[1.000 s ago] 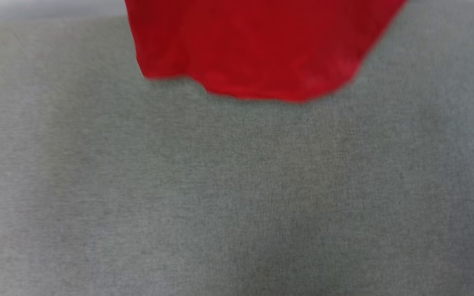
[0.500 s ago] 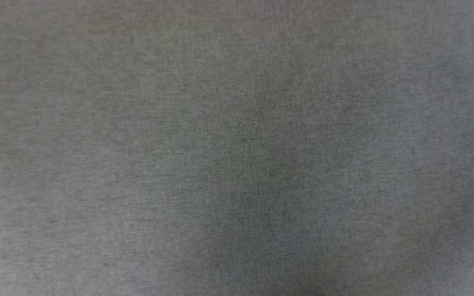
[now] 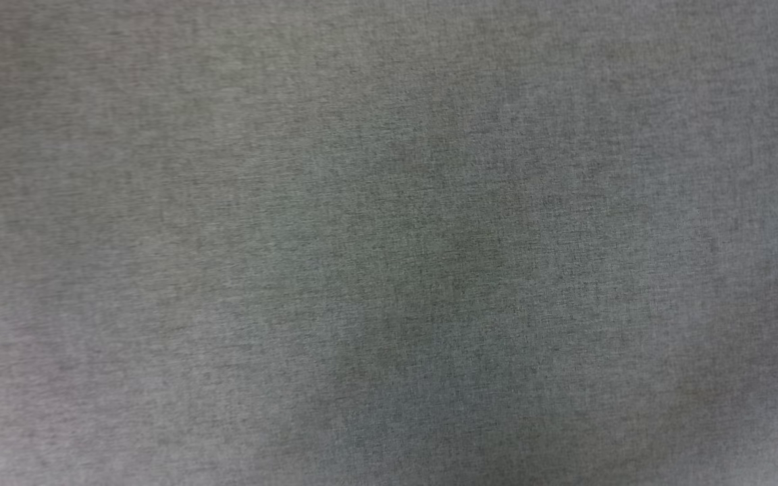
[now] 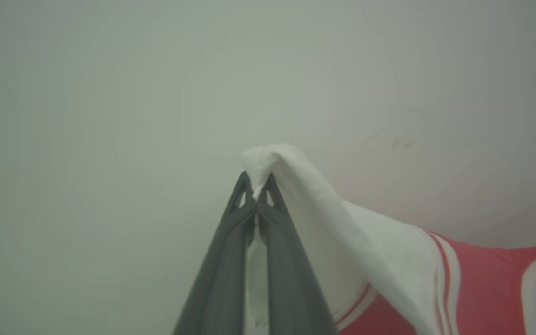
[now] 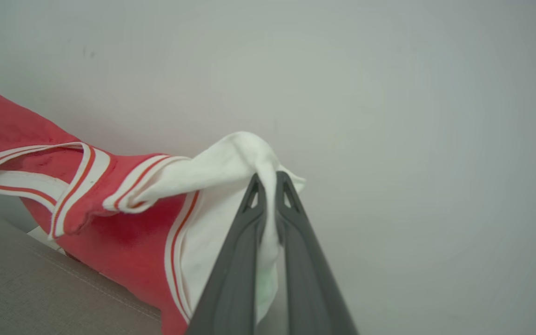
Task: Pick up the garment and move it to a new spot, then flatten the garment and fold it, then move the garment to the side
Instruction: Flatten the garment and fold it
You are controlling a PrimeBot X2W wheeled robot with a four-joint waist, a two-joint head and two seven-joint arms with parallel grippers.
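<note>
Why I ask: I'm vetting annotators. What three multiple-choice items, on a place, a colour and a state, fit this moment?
1. Where does the left gripper grip the garment? A red body; B white sleeve; C black lettering.
2. What colour is the surface in the head view? A grey; B blue; C brown.
3. The right gripper is: A wide open; B shut on nothing; C shut on the garment.
Key: B, white cloth bunches at its fingertips; A, it looks woven grey; C, white cloth is pinched between its closed fingers.
</note>
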